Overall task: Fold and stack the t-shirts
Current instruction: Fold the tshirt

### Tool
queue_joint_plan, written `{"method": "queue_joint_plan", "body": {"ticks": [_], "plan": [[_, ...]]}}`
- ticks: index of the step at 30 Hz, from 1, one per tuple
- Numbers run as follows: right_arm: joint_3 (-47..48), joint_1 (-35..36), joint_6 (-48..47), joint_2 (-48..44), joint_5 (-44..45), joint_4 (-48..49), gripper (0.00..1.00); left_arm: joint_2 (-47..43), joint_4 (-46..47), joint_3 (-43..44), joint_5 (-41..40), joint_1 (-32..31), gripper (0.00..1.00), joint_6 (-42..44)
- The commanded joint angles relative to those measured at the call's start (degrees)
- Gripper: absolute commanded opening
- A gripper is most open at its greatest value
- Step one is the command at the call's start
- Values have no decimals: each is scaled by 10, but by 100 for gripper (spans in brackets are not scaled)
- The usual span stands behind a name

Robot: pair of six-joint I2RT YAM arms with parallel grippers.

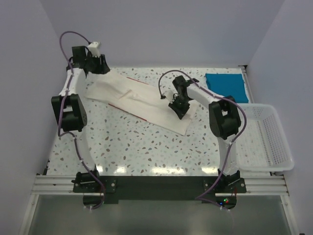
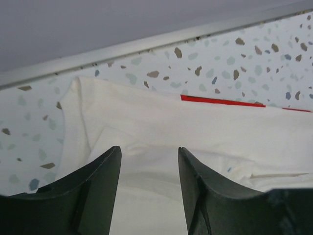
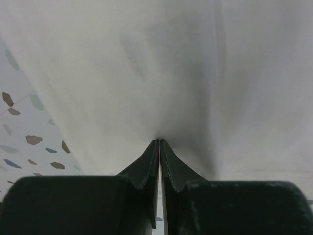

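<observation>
The cream-white t-shirt (image 1: 142, 100) lies folded into a long strip across the table's middle, thin red edges showing. It fills much of the left wrist view (image 2: 161, 132), with a red strip at its far edge, and the right wrist view (image 3: 161, 73). My left gripper (image 1: 96, 63) is open at the shirt's far left end, fingers (image 2: 98, 186) over the cloth and holding nothing. My right gripper (image 1: 179, 105) is shut on the shirt's right end, the cloth pinched between its fingertips (image 3: 160, 144). The teal-blue t-shirt (image 1: 226, 86) lies folded at the far right.
A white plastic lattice basket (image 1: 266, 139) stands at the table's right edge. The speckled table (image 1: 146, 147) is bounded by walls at the back and both sides; a metal rail runs along the front edge.
</observation>
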Motion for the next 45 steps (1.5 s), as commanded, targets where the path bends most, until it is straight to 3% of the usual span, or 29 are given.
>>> {"method": "queue_joint_plan", "body": {"ticks": [1,5,10,15,19,23,29,35,40,45], "plan": [[-34,16,-32,11,29,15,7,-86,2,3,-16,6,55,11],[-119,67,-40,-24,4,27,6,-126,-41,-42,-32,6,43,22],[-197,166,-37,-79,-85,3,6,-143,-77,-106,-6,5,40,19],[-190,275,-20,-131,-212,-18,10,-109,-85,-122,14,-5,39,19],[-143,266,-17,-160,-261,-30,13,-58,-82,-89,17,-14,39,10],[-125,203,-2,-179,-279,-27,14,11,-69,-41,12,-35,36,4],[-80,113,-11,-149,-241,-58,13,103,-62,18,-3,-71,29,2],[-117,107,-9,-135,-144,-30,12,174,-79,83,-25,-101,29,15],[-164,123,2,-105,-139,5,12,204,-85,96,-31,-128,31,33],[-202,164,27,-78,-156,54,11,241,-109,171,12,-152,37,49]]}}
